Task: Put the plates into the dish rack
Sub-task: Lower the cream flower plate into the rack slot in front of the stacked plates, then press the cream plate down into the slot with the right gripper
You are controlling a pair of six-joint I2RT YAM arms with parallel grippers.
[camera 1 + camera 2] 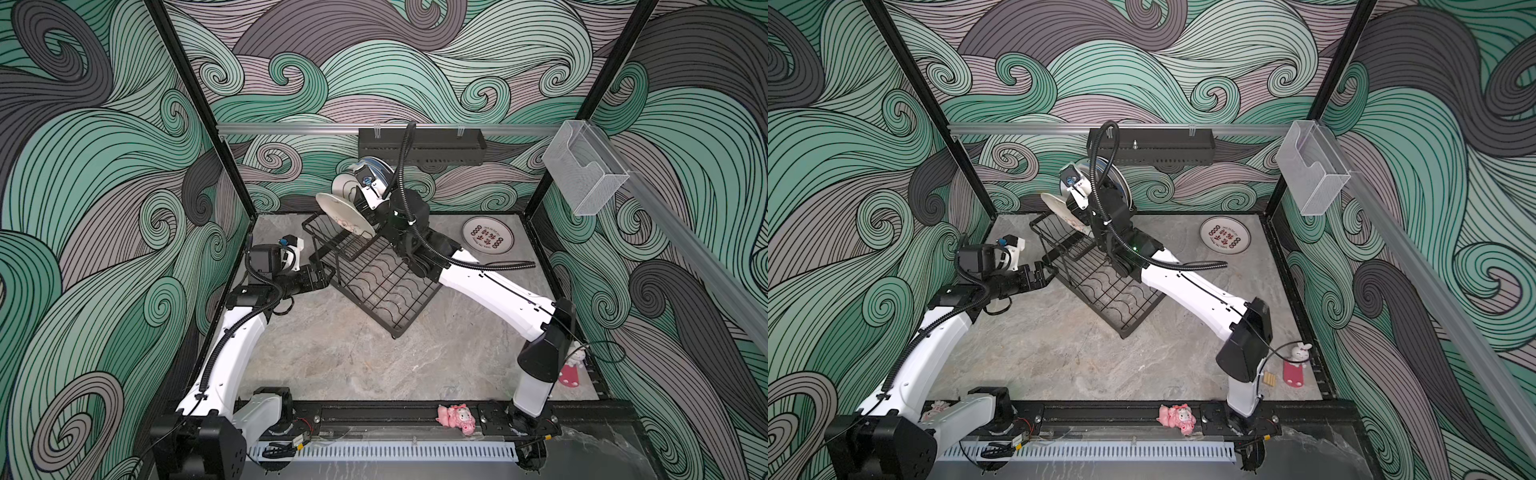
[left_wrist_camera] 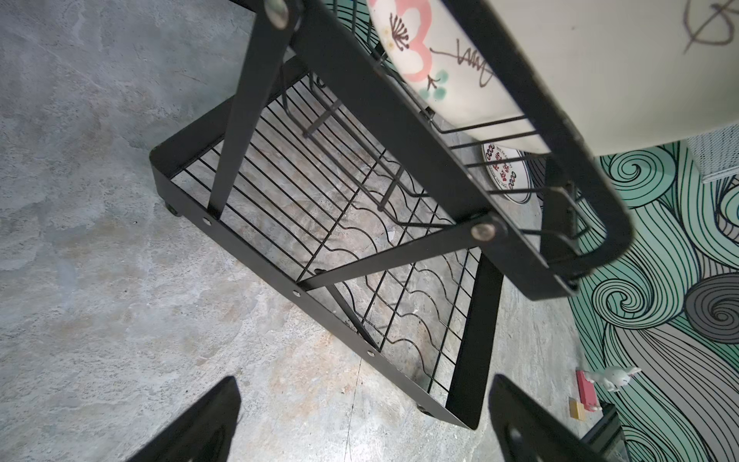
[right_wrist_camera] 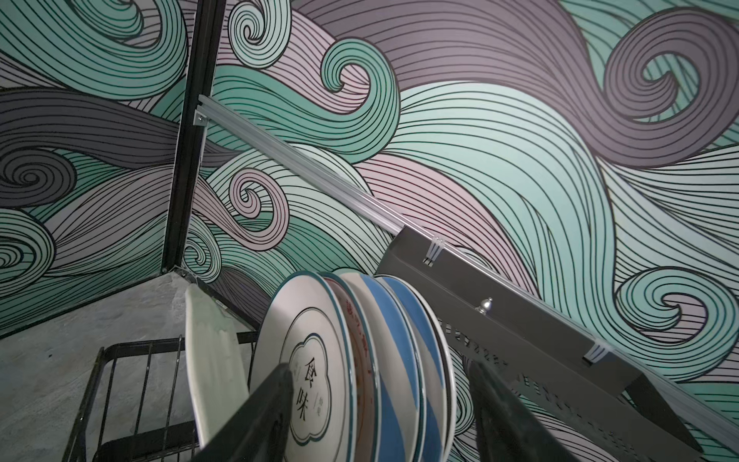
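The black wire dish rack (image 1: 374,282) (image 1: 1100,286) stands mid-table. Several plates stand on edge in its raised basket: a cream doodled plate (image 1: 345,214) (image 2: 460,60) (image 3: 212,380), then a green-rimmed white plate (image 3: 308,340), an orange one (image 3: 352,316) and two blue-striped ones (image 3: 396,340). My right gripper (image 1: 356,195) (image 3: 378,368) is open, its fingers straddling the tight group of plates. A red-lettered white plate (image 1: 487,235) (image 1: 1225,235) (image 2: 506,172) lies flat on the table at the back right. My left gripper (image 1: 320,278) (image 1: 1038,276) (image 2: 364,384) hangs open and empty beside the rack's left side.
A black perforated tray (image 1: 422,145) hangs on the back wall behind the plates. A white mesh box (image 1: 582,174) hangs on the right wall rail. A pink toy (image 1: 455,417) lies on the front rail. A rabbit figure (image 1: 1298,361) and a small wooden block (image 1: 1269,379) sit at the right edge.
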